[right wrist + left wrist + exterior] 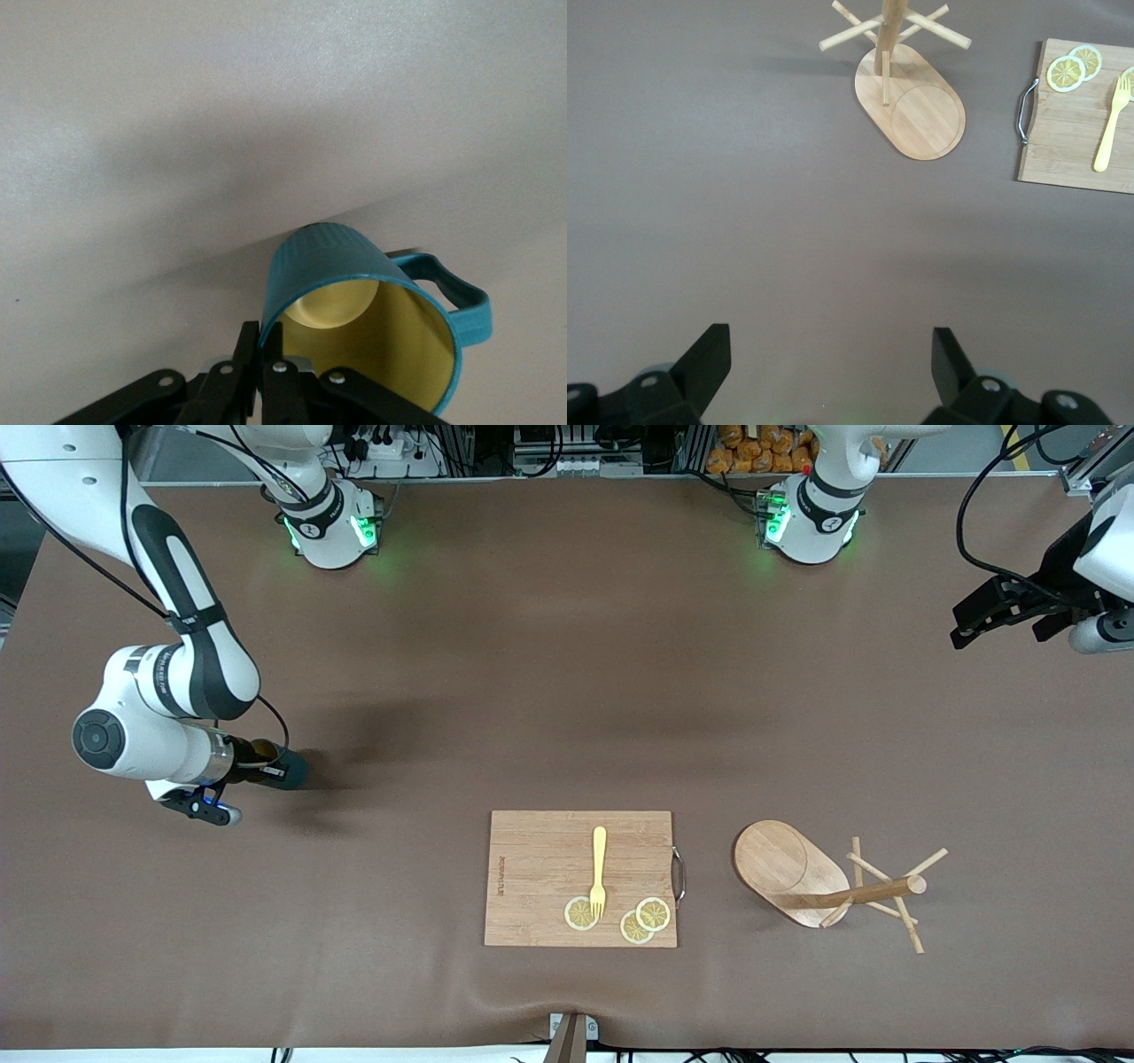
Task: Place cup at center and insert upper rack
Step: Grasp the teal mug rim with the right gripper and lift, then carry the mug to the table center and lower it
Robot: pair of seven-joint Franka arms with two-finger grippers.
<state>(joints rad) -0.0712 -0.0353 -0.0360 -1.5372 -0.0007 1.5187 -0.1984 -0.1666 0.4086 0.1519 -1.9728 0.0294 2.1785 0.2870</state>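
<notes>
The cup (354, 283), teal and ribbed with a yellow inside, stands upright near the right arm's end of the table, its mouth toward my right gripper (264, 329). That gripper is shut on the cup's rim, one finger inside and one outside; it also shows low over the table as the right gripper (282, 771) at the cup (294, 769). The upper rack (797, 868), a wooden mug tree, stands upright with its post and pegs rising from its flat base; the upper rack (912, 106) is well clear of my left gripper (830, 354). The left gripper (970, 631) waits open, in the air.
A wooden cutting board (540, 877) lies between cup and rack, near the front camera's edge. On it lie a yellow fork (599, 868) and lemon slices (645, 919). A metal handle (679, 875) sticks out from the board toward the rack.
</notes>
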